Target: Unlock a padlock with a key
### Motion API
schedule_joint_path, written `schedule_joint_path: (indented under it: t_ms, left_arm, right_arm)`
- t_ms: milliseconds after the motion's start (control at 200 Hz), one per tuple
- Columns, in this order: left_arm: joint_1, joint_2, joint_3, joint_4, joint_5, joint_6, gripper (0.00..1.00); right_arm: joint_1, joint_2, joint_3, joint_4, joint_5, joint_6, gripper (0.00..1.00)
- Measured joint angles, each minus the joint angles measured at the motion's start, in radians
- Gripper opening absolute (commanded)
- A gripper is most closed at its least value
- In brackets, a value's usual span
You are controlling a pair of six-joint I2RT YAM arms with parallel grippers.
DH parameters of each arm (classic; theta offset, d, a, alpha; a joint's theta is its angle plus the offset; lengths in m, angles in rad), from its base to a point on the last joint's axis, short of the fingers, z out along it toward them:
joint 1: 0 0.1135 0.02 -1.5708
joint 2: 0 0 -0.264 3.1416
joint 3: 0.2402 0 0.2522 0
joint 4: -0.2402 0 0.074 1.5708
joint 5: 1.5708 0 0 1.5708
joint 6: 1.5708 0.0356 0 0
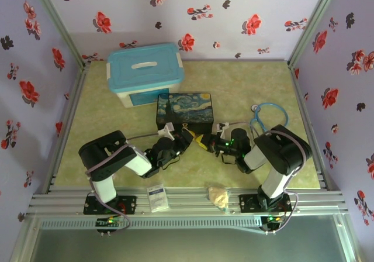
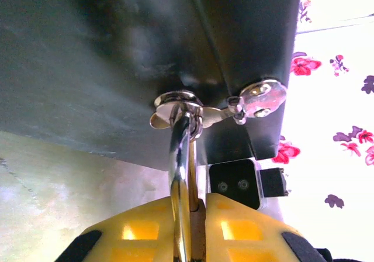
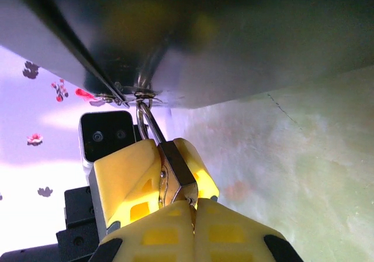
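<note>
1. Closest to the arm bases, at 6 o'clock, a small white packet (image 1: 156, 196) and a tan crumpled lump (image 1: 219, 196) lie on the metal rail at the near edge of the desk (image 1: 234, 86).
2. Both arms reach in and meet near the middle of the desk.
3. The left pincer (image 2: 190, 206) comes in from 8 o'clock. Its yellow fingers (image 2: 140, 230) are squeezed onto the padlock (image 3: 175, 169), one on each side.
4. The right pincer (image 3: 191, 209) comes in from 4 o'clock. It is closed tight, and its tips touch the bottom end of the padlock. The key is too tiny to make out there, so I cannot tell if it is pinched.
5. The padlock's shiny shackle (image 2: 180, 151) goes up through a metal loop (image 2: 175, 101) on the front of the box.
6. The starry-night painted box (image 1: 187, 110) sits at 12 o'clock, just behind the pincers.
7. A blue looped tube (image 1: 269, 104) lies at 2 o'clock.
8. A white bin with a blue lid (image 1: 143, 69) stands at 11 o'clock, just behind the painted box.
</note>
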Motion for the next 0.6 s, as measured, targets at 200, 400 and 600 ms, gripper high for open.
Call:
schedule_joint_path:
  t_ms: [200,400,600]
  left_arm:
    - [0.0,0.0,0.0,-0.005,-0.019,0.0,0.0]
    - [0.0,0.0,0.0,-0.009,-0.032,-0.003,0.0]
    - [0.0,0.001,0.0,-0.037,-0.035,-0.003,0.0]
  right_arm:
    - [0.063,-0.004,-0.003,-0.001,0.124,0.129,0.0]
    - [0.079,-0.001,-0.001,0.002,0.171,0.143,0.04]
    - [0.083,0.042,0.0,0.027,0.171,0.128,0.0]
